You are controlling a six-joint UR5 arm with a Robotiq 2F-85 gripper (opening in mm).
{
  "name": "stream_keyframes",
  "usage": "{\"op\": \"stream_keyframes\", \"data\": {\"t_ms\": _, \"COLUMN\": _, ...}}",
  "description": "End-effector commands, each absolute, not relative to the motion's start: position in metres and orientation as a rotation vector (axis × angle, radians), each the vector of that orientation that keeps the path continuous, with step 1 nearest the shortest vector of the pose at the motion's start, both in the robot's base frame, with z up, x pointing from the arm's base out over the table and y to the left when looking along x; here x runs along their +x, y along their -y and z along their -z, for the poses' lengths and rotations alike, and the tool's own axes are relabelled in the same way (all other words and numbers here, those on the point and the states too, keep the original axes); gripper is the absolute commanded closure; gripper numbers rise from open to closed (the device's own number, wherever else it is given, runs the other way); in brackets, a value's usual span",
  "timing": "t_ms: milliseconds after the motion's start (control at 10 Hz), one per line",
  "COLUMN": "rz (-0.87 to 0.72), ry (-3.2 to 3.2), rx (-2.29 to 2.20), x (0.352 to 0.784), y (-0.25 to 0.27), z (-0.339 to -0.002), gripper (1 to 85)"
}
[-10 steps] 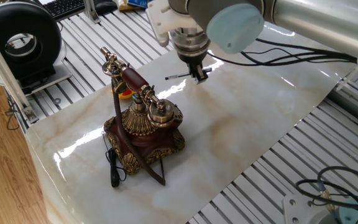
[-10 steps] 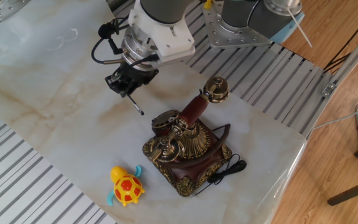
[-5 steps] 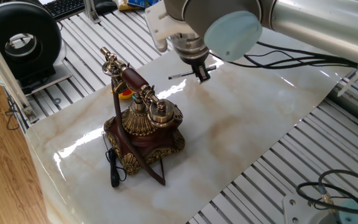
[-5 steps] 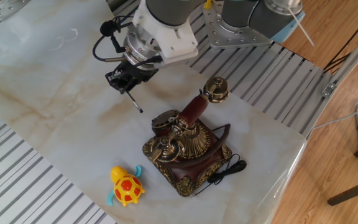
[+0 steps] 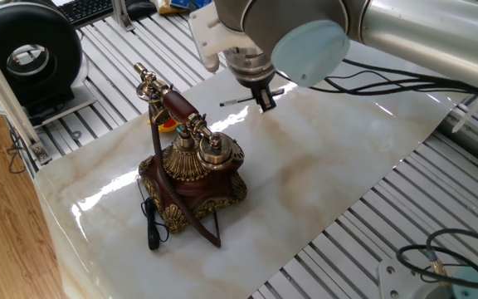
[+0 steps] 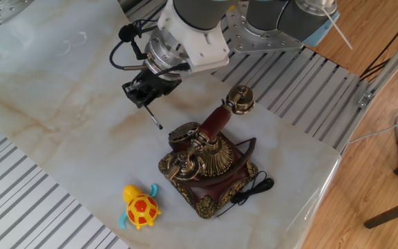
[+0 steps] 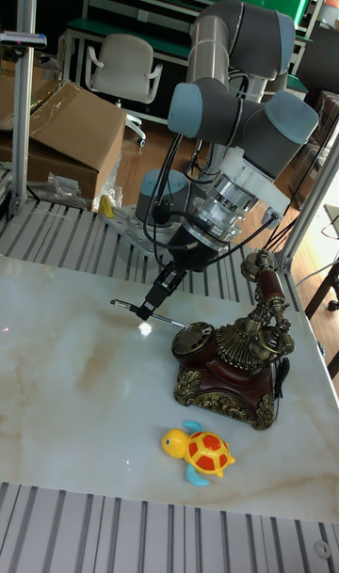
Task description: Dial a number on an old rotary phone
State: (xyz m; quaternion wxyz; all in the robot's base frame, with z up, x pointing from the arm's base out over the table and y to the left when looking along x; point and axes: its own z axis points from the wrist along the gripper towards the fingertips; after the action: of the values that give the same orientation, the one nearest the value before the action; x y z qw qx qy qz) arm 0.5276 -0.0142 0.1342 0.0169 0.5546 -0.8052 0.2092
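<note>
1. Shifted slightly from a second ago, the claw point(image 6: 146, 92) now hangs a touch nearer the old rotary phone point(image 6: 207, 160), which sits where it was.
2. Leftmost on the desk point(image 6: 47, 90) in the other fixed view, the claw is pinched on a slim pen point(image 6: 153, 116) that slants down and toward the phone, tip well above the marble-patterned top.
3. Low in that view, a yellow toy turtle point(image 6: 139, 207) with an orange shell and blue flippers lies near the desk's front edge, just left of the phone and apart from it.
4. Right of the pen, the phone stands upright near the desk's edge, its dark red-brown body trimmed in gold filigree, its round dial facing the claw.
5. Across the tall cradle lies the reddish handset point(image 6: 216, 123), brass cap at each end.
6. At far right, the black cord point(image 6: 251, 189) trails from the phone's base onto the desk.
7. Seen from the tall fixed view, the pen point(image 7: 146, 311) lies nearly level, its tip close to the dial but apart from it.
</note>
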Motion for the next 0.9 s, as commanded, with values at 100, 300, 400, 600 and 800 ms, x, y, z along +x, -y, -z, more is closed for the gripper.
{"op": "stream_keyframes", "data": {"t_ms": 100, "rz": -0.705, "ry": 2.496, "rx": 1.734, "x": 0.533, "y": 0.003, "z": -0.125, "gripper": 84.3}}
{"op": "stream_keyframes", "data": {"t_ms": 300, "rz": -0.748, "ry": 2.482, "rx": 1.740, "x": 0.536, "y": 0.004, "z": -0.125, "gripper": 84.3}}
{"op": "stream_keyframes", "data": {"t_ms": 400, "rz": -0.753, "ry": 2.463, "rx": 1.747, "x": 0.535, "y": 0.006, "z": -0.125, "gripper": 84.3}}
{"op": "stream_keyframes", "data": {"t_ms": 600, "rz": -0.680, "ry": 2.438, "rx": 1.792, "x": 0.528, "y": -0.002, "z": -0.120, "gripper": 84.3}}
{"op": "stream_keyframes", "data": {"t_ms": 800, "rz": -0.705, "ry": 2.482, "rx": 1.754, "x": 0.525, "y": -0.013, "z": -0.113, "gripper": 84.3}}
